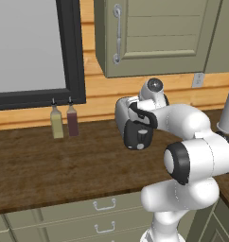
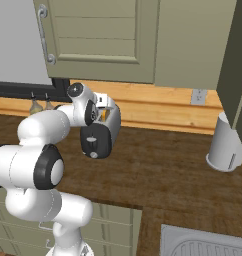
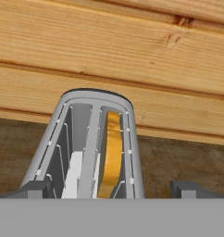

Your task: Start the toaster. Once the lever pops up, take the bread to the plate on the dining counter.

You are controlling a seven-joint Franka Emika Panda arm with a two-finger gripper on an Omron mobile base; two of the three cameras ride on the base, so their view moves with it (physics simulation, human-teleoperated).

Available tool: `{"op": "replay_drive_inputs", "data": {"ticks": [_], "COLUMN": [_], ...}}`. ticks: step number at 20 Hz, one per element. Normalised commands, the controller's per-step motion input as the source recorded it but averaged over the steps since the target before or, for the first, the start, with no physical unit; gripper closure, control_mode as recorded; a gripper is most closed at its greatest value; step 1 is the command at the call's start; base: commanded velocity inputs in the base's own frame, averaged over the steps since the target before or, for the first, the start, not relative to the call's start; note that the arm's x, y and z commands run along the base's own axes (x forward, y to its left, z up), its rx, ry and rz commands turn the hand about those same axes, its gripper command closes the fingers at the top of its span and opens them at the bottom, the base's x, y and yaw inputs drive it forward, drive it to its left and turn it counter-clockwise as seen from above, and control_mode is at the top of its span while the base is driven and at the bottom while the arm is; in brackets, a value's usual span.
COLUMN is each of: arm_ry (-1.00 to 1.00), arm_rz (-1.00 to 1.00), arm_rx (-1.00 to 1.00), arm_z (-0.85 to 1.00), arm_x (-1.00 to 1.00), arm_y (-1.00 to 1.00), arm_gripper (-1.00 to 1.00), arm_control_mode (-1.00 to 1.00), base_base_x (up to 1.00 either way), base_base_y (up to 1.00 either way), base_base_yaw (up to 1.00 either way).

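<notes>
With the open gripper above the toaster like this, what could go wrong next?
1. The gripper hangs open directly over the toaster slots; descending straight, its fingertips may strike the rim instead of the lever.
2. The bread sits with only its top near the rim of the right-hand slot, so grasping it could fail.
3. The arm hides much of the toaster in both base views.

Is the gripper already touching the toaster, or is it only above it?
Cannot tell. In the hand view the open gripper straddles the toaster, fingertips beside its walls, but the bottom edge hides any contact or gap.
</notes>
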Motion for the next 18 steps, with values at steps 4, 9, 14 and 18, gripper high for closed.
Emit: {"op": "replay_drive_inputs", "data": {"ticks": [4, 9, 14, 18], "arm_ry": [0.00, 0.00, 0.00, 0.00], "arm_rz": [0.00, 0.00, 0.00, 0.00], "arm_rx": [0.00, 0.00, 0.00, 0.00], "arm_z": [0.00, 0.00, 0.00, 0.00], "arm_x": [0.00, 0.00, 0.00, 0.00], "arm_y": [0.00, 0.00, 0.00, 0.00], "arm_gripper": [-1.00, -1.00, -1.00, -1.00], "arm_control_mode": [-1.00, -1.00, -1.00, -1.00], "base_base_x": [0.00, 0.00, 0.00, 0.00], "base_base_y": [0.00, 0.00, 0.00, 0.00], "base_base_yaw": [0.00, 0.00, 0.00, 0.00]}}
